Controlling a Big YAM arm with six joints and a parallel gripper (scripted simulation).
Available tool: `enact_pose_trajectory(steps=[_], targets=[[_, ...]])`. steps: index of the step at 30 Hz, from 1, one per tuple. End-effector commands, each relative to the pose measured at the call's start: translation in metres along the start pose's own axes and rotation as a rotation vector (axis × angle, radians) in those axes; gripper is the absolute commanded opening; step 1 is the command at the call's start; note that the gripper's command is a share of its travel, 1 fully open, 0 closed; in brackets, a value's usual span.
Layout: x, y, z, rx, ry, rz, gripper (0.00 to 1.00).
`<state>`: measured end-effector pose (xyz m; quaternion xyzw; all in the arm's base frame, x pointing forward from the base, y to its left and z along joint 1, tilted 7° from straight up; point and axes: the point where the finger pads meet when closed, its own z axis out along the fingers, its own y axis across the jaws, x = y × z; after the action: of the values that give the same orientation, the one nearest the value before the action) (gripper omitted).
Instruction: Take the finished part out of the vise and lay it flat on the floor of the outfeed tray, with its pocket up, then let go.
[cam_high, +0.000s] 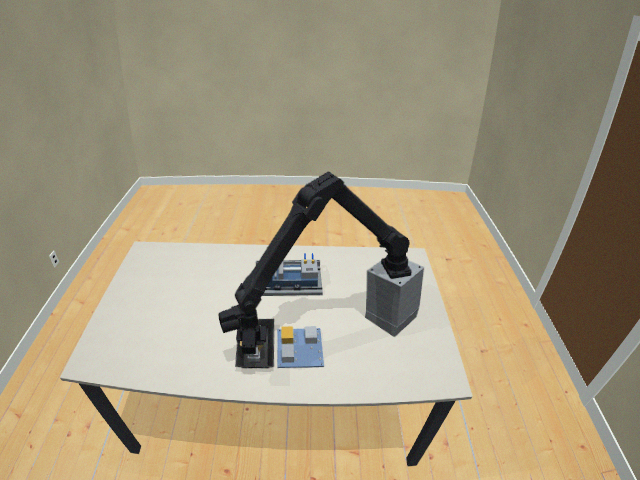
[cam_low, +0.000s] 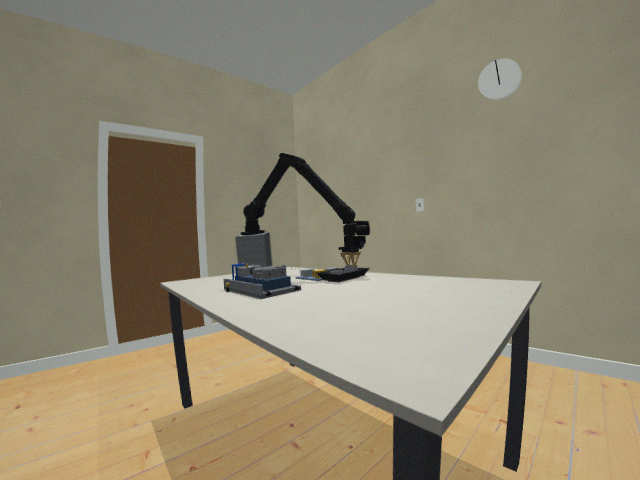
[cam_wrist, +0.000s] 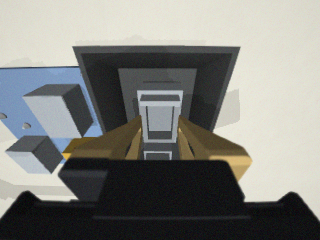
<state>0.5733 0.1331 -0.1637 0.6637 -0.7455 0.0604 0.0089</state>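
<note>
My gripper (cam_wrist: 159, 119) points straight down into the dark outfeed tray and is shut on the finished part (cam_wrist: 159, 116), a light grey block with a rectangular pocket facing up. In the wrist view the part sits low over the tray's grey floor, between my tan fingers. I cannot tell if it touches the floor. In the top view the gripper (cam_high: 253, 352) stands over the tray near the table's front edge. The vise (cam_high: 295, 277) stands behind, at the table's middle, with its jaws empty. In the exterior view the gripper (cam_low: 350, 261) is down in the tray (cam_low: 343, 273).
A blue plate (cam_high: 300, 347) lies right of the tray, carrying a yellow block (cam_high: 287, 334) and two grey blocks (cam_high: 311, 333). The grey blocks also show in the wrist view (cam_wrist: 57, 109). The arm's grey pedestal (cam_high: 393, 296) stands at the right.
</note>
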Motion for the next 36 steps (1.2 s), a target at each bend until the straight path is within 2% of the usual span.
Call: enact_pose_trajectory(steps=[1,13,23,26,27,33,36], targets=[[-0.001,-0.016,-0.019,0.043,-0.017,0.0,0.0],[-0.001,-0.015,-0.018,0.042,-0.017,-0.001,0.0],[0.002,-0.005,-0.001,0.017,-0.007,-0.004,0.0],[0.001,-0.006,-0.002,0.02,-0.008,-0.004,0.0],[0.0,-0.013,-0.016,0.041,-0.017,-0.001,0.0],[0.002,-0.004,0.004,0.016,-0.007,-0.004,0.0],[0.002,-0.006,0.002,0.023,-0.009,-0.004,0.0]])
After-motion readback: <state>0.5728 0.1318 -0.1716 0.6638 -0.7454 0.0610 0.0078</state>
